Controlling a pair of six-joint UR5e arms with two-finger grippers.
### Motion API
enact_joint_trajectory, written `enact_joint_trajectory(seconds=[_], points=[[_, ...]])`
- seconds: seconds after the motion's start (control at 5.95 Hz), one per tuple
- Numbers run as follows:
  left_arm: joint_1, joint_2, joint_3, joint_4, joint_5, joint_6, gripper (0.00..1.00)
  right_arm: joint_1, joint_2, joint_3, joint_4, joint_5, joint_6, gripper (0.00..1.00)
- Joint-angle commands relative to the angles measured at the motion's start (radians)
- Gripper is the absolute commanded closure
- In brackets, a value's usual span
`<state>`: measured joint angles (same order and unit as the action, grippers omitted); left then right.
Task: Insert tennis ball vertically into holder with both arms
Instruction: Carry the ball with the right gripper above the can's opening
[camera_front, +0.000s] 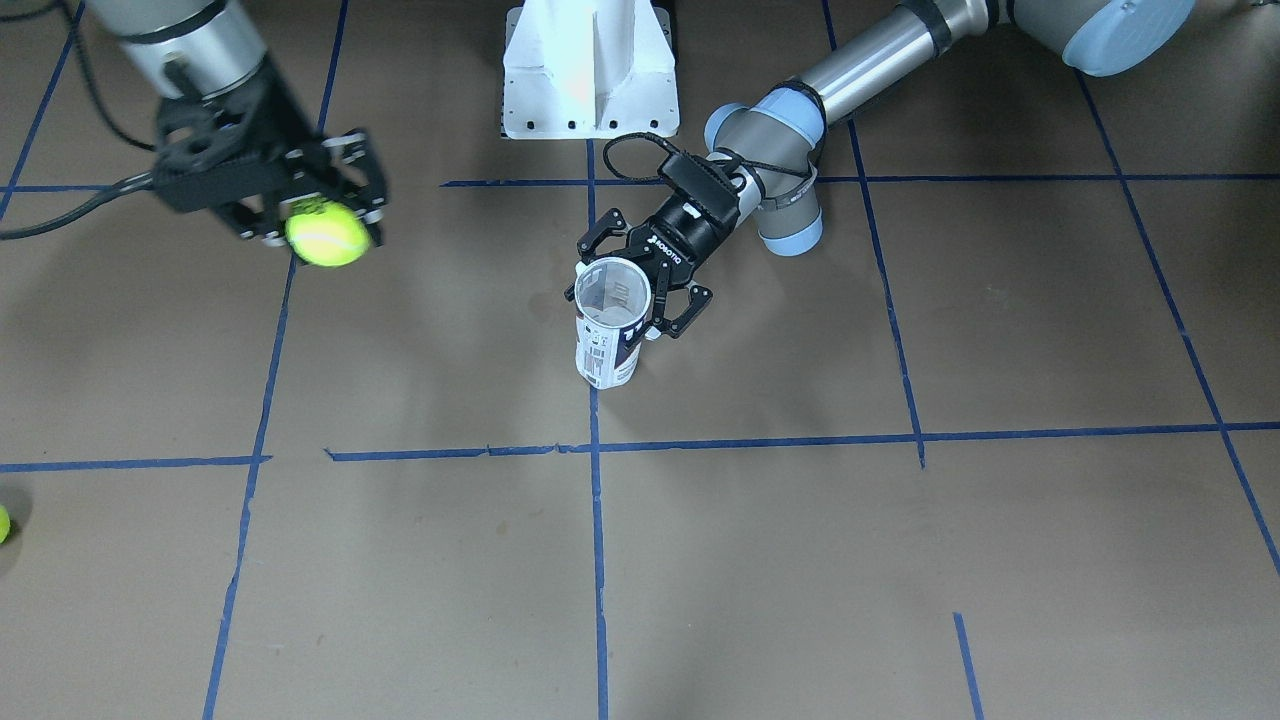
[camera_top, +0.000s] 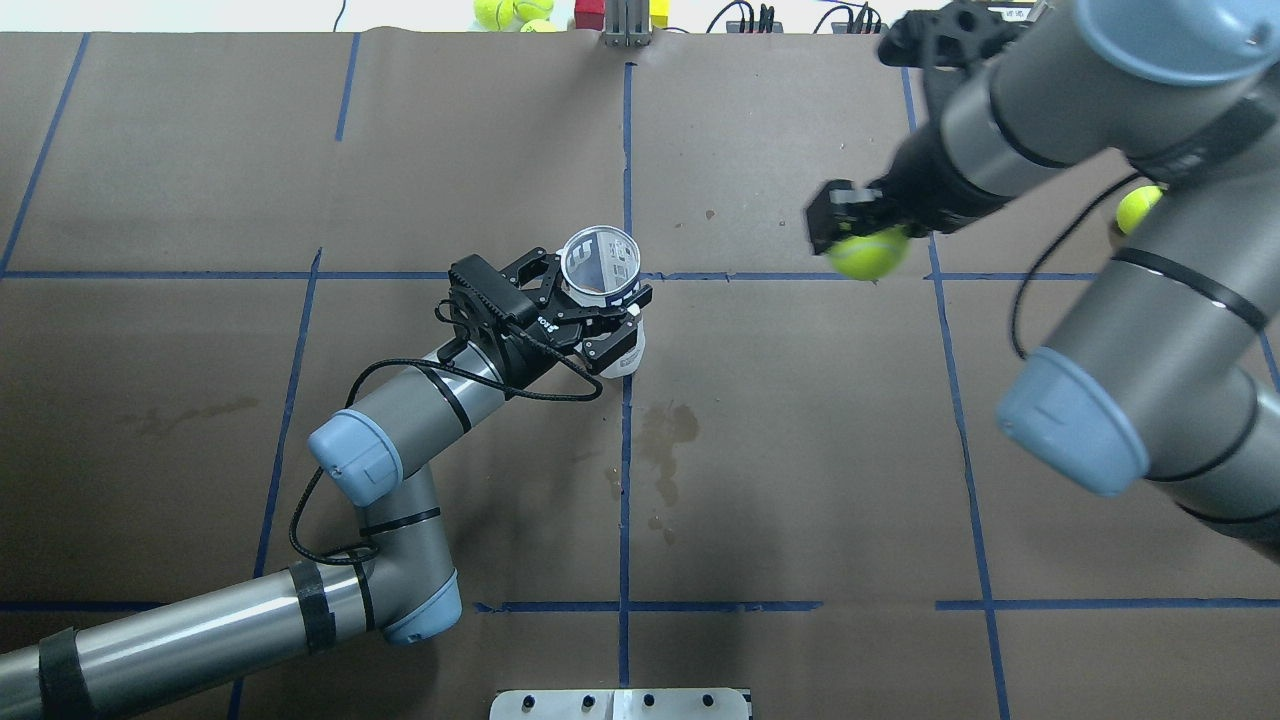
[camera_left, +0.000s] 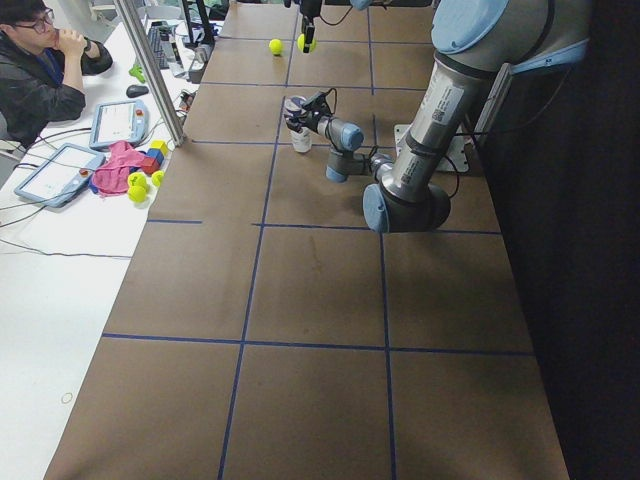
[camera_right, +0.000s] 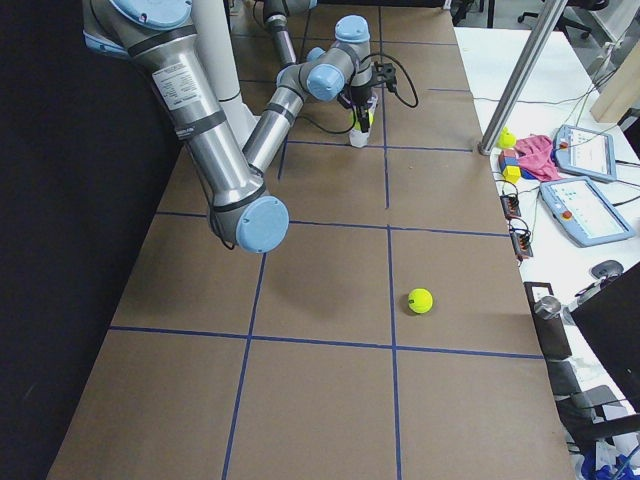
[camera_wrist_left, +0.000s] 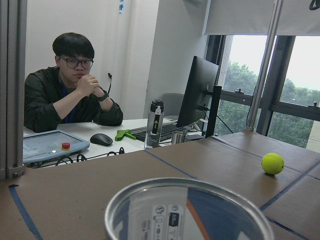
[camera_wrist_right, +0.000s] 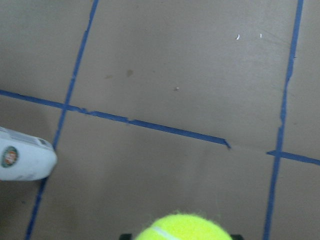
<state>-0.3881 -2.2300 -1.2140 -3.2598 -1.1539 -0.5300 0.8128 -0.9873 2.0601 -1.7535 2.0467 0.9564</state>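
l gripper (camera_top: 598, 305) closed, low, r gripper (camera_top: 865, 245) closed, raised

arms (camera_top: 200, 625): silver-grey tubes | joint caps (camera_top: 355, 462): light blue | cables (camera_front: 70, 211): black

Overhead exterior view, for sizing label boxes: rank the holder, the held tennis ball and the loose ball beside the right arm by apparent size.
1. holder
2. held tennis ball, raised nearer the camera, which enlarges it
3. loose ball, partly hidden behind the right arm; its visible part looks smallest

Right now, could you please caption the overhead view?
Left gripper holds the upright can; right gripper holds a tennis ball aside.
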Motion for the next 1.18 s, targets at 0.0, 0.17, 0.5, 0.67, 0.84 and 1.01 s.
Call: enact_joint_trajectory(seconds=[0.0,0.17,0.5,0.67,0.84,1.01], points=[[0.000,0.000,0.001,0.000,-0.003,0.001,0.13,-0.059,0.244,-0.131,-0.081,-0.057,0.125,0.90],[0.000,-0.002,0.001,0.002,-0.003,0.004,0.13,-0.075,0.339,-0.231,-0.081,-0.071,0.163,0.91],[0.000,-0.016,-0.001,0.000,-0.004,0.085,0.13,-0.092,0.430,-0.330,-0.083,-0.083,0.165,0.91],[0.000,-0.025,-0.001,0.002,-0.004,0.085,0.13,-0.096,0.427,-0.334,-0.081,-0.083,0.165,0.91],[0.000,-0.025,-0.001,0.002,-0.004,0.085,0.13,-0.116,0.426,-0.353,-0.083,-0.095,0.165,0.88],[0.000,-0.023,-0.001,0.000,-0.004,0.085,0.13,-0.153,0.420,-0.362,-0.083,-0.147,0.165,0.87]])
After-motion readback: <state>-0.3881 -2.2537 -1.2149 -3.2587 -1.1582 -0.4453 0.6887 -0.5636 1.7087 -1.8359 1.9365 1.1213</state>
